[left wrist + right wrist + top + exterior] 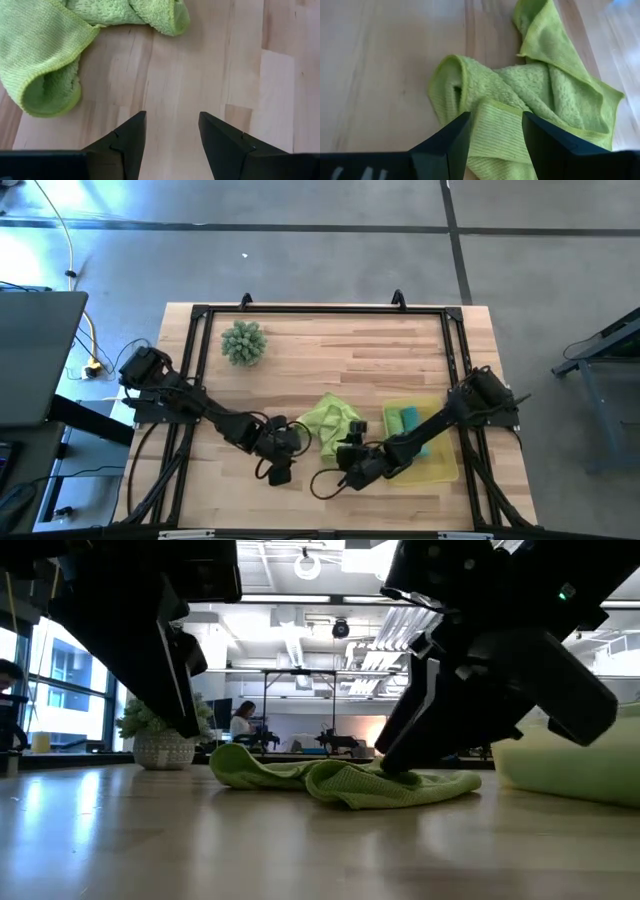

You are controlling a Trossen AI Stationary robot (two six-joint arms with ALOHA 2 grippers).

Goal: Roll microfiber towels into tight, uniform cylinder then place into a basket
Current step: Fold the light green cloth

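We see a lime green towel lying crumpled on the pale wooden table, just beside the yellow basket on the side toward the left arm. The cloth is soft and looped on one face, finely ribbed along its hem, and it is bunched into folds with one edge curled over into a loose tube (no tidy cylinder here). Its heap has no clear long axis; from table height it stretches low and wide, with a fold humped up in the middle.

The basket is a shallow rectangular tray of translucent yellow plastic. Inside it we make out a teal blue towel beside a second green towel, both as short rolls lying side by side, though the right arm covers much of the tray.

The left gripper hovers over bare wood just beside the crumpled towel, its two dark wedge-shaped fingers apart and holding nothing. The right gripper stands over the towel's ribbed hem, fingers spread to either side of the cloth; they are open, not clamped on it.

A spiky round green plant sits well apart from the crumpled towel, near the table's far corner.
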